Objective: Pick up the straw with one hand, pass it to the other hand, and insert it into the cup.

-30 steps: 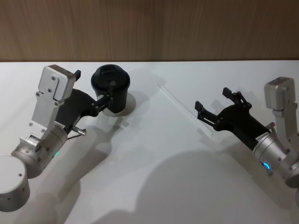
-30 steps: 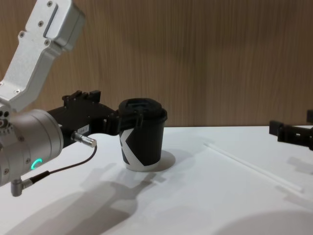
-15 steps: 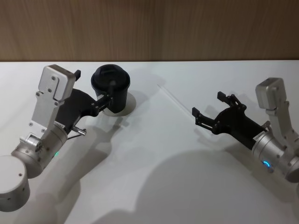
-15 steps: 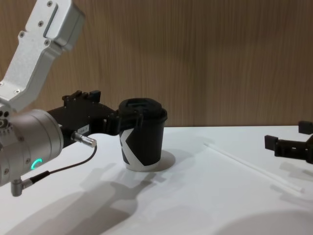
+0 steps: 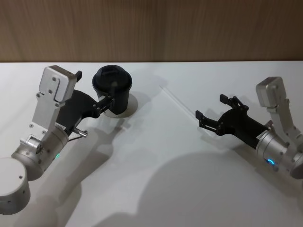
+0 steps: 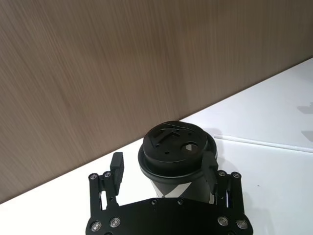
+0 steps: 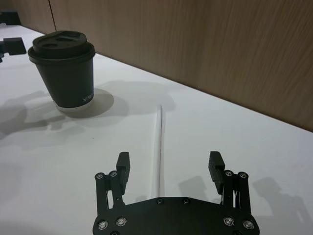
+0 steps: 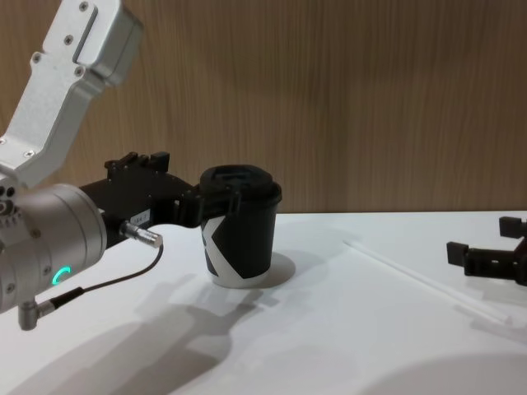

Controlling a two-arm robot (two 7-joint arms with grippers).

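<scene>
Straw (image 7: 160,147) pickup is step in hand, by my read. Table (image 5: 156,189): white, carries everything. Left gripper (image 6: 163,159): fingers apart, straddling cup (image 6: 173,147) lid. Right gripper (image 7: 169,159): 2 fingers spread wide, low over table, cup well ahead of it. Straw lies flat, running forward from between those fingers. To do it well: descend straight, keep straw centred, close gently near its end.

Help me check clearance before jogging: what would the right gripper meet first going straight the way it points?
Probably the straw, lying lengthwise in line with the open right gripper's gap, though its height above it is unclear. The cup stands off to one side of that line.
</scene>
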